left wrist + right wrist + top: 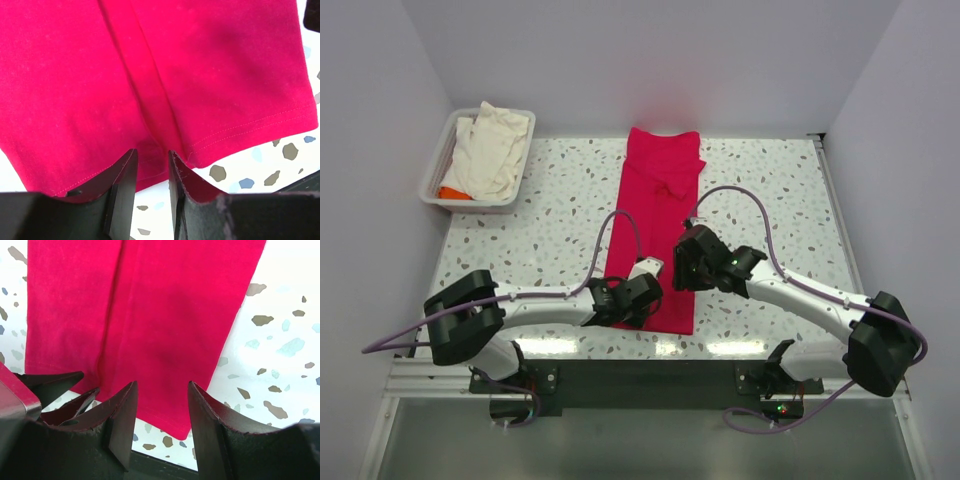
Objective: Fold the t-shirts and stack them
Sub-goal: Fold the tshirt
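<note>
I see the crimson t-shirt (655, 200) lying flat in the middle of the speckled table (770, 190), folded lengthwise into a long narrow strip that runs from the near edge towards the back wall. Its collar end is at the far side and shows a few wrinkles and a bunched fold. Both arms reach in over the near hem. Through the left wrist camera, the left gripper (152, 155) sits right above the stitched hem, close to a raised crease that runs along the length of the cloth. Its two fingers stand a little apart, and I can see red fabric and then bare tabletop through the gap, with nothing pinched between them. Through the right wrist camera, the right gripper (162, 387) hangs over the near right corner of the shirt. Its fingers are spread somewhat wider and are likewise clamped on nothing, with the hem edge and speckled surface showing between them. The dark tips of the other gripper show at the lower left of that view, so the two hands are near each other across the strip. At the far left corner of the table there is a white plastic tray (470, 204) holding a crumpled cream t-shirt (495, 150), and a bit of orange fabric (452, 192) peeks out at its near left corner.
</note>
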